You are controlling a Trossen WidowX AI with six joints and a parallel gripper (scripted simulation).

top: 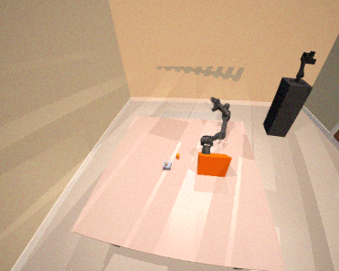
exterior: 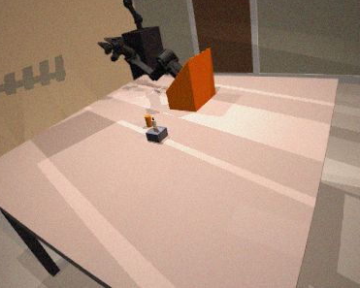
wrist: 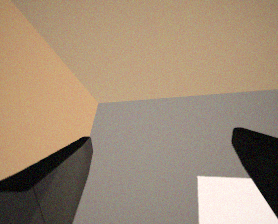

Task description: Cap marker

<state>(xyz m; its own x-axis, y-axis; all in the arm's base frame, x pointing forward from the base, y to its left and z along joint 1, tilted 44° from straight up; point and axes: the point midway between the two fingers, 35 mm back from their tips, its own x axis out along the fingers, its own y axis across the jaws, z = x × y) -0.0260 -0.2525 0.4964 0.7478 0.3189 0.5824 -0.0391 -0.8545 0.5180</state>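
Two wide-open jaws (top: 212,99) (exterior: 102,46) fill the wrist view, which lacks the orange cap (top: 177,156) (exterior: 147,120).

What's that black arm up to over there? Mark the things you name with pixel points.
Nothing is in its gripper (top: 213,100) (exterior: 102,46) (wrist: 162,137), which is open, away from the small things. An uncapped marker (top: 166,162) (exterior: 154,123) stands in a holder block (top: 166,168) (exterior: 156,135), with its orange cap (top: 177,156) (exterior: 147,120) loose on the table (top: 139,209) (exterior: 206,212) nearby. The cap still needs to be put on the marker.

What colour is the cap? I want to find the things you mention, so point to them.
The cap (top: 177,156) (exterior: 148,120) is orange; the exterior view shows it best.
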